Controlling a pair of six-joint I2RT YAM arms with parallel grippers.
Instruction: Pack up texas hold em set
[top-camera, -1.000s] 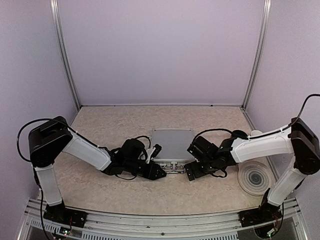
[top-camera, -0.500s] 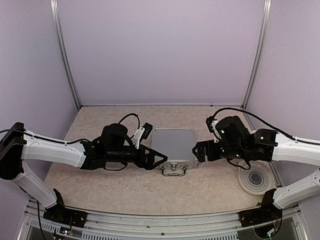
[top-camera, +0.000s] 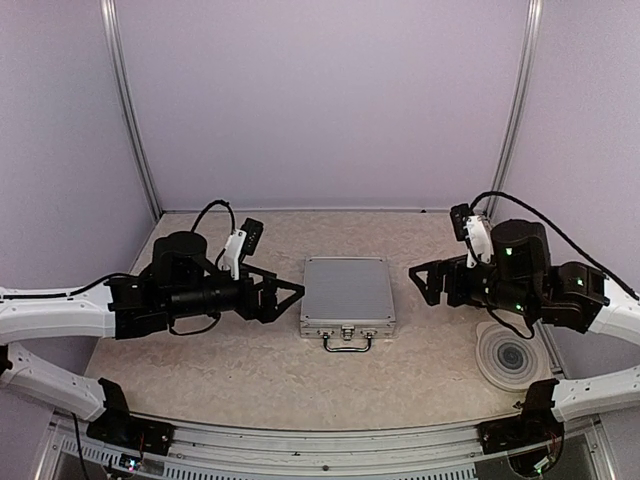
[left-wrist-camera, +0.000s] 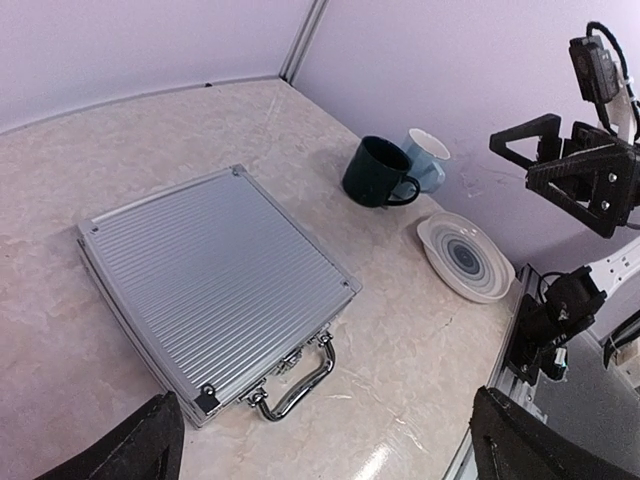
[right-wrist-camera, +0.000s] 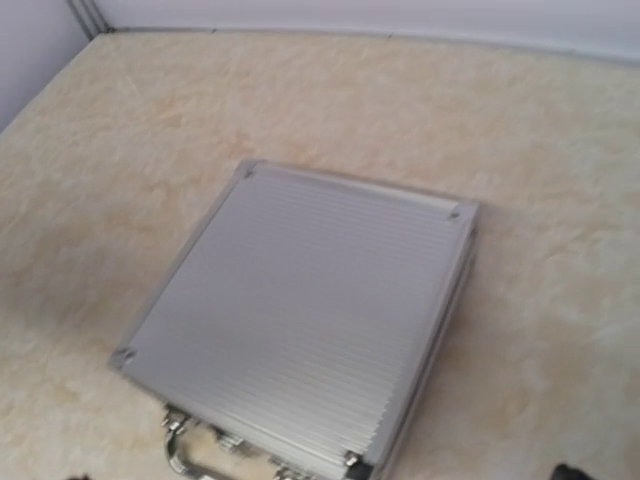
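The ribbed silver aluminium case (top-camera: 347, 297) lies closed and flat at the middle of the beige marbled counter (top-camera: 250, 370), its handle toward the arms' bases. The left claw (top-camera: 282, 293) and right claw (top-camera: 425, 283) hang released either side, clear of it.

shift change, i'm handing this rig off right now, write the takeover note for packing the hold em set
Left claw: open, empty, to the left of the case.
Right claw: open, empty, to the right of it.
Case: lid down, lying flat between the claws, handle toward the arms.
Done: nothing of the set lies loose in view.
Left: confirm the case is fastened; cannot tell from here.
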